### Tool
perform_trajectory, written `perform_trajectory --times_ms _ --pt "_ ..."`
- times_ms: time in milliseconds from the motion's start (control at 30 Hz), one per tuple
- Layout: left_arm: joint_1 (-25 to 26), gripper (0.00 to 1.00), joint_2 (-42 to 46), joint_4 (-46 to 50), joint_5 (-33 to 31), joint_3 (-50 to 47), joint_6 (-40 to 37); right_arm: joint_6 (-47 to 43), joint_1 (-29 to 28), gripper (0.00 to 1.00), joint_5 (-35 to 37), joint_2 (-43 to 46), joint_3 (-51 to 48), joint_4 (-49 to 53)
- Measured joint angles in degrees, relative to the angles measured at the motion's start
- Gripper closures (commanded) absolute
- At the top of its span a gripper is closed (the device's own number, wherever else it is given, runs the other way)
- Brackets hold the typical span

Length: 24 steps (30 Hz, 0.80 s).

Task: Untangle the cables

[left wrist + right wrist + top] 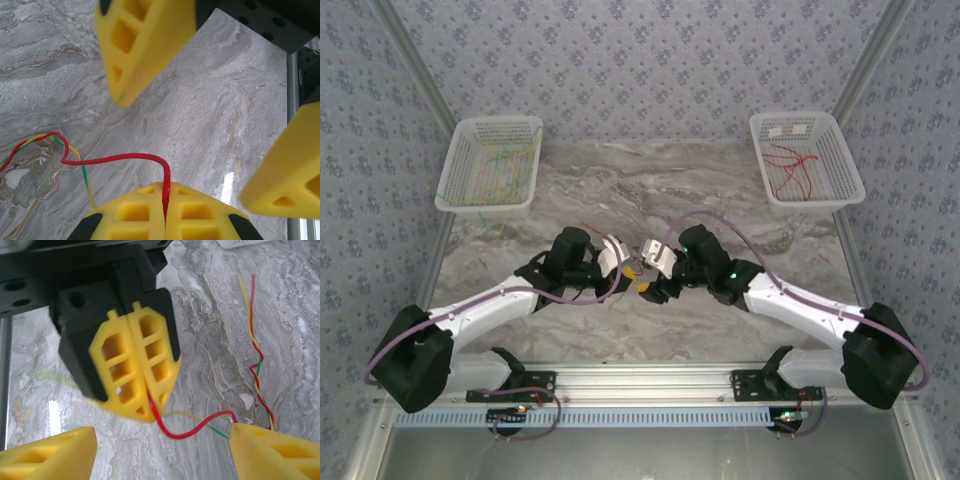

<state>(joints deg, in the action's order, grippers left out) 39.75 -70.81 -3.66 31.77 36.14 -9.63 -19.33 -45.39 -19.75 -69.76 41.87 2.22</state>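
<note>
Red cable (115,159) was clamped in my closed left end effector (165,197), trailing to the yellow-green tangle (30,144) on the surface (210,125); my right end effector (160,450) gaped empty, presumably ready to pull.

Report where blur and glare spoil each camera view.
Left wrist: the right claw is out of focus, while the red cable and marble table are sharp; a small glare patch lower right. Right wrist: the left claw, shut on that cable, is slightly soft; a pale glare streak lower left. Top external: evenly lit, sharp, faint shadows.
</note>
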Motion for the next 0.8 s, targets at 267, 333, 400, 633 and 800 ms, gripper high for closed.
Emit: perform_trajectory --times_ms 267,333,400,633,800 --pt "0.0 1.00 0.0 0.0 1.5 0.1 0.0 0.2 0.0 0.23 -0.7 1.9 -3.3 -1.6" --pt "0.0 1.00 0.4 0.0 1.9 0.1 0.1 0.2 0.0 0.23 -0.9 1.4 -3.4 -2.8" --pt "0.0 1.00 1.0 0.0 2.4 0.2 0.2 0.1 0.0 0.23 -0.9 0.6 -3.5 -4.8" --pt "0.9 1.00 1.4 0.6 4.9 2.7 0.2 -1.8 -0.1 0.36 0.9 -5.0 -3.8 -12.4" --pt "1.9 1.00 1.4 1.1 5.4 3.8 0.2 -4.0 0.2 0.78 1.6 -8.3 -3.8 -14.8"
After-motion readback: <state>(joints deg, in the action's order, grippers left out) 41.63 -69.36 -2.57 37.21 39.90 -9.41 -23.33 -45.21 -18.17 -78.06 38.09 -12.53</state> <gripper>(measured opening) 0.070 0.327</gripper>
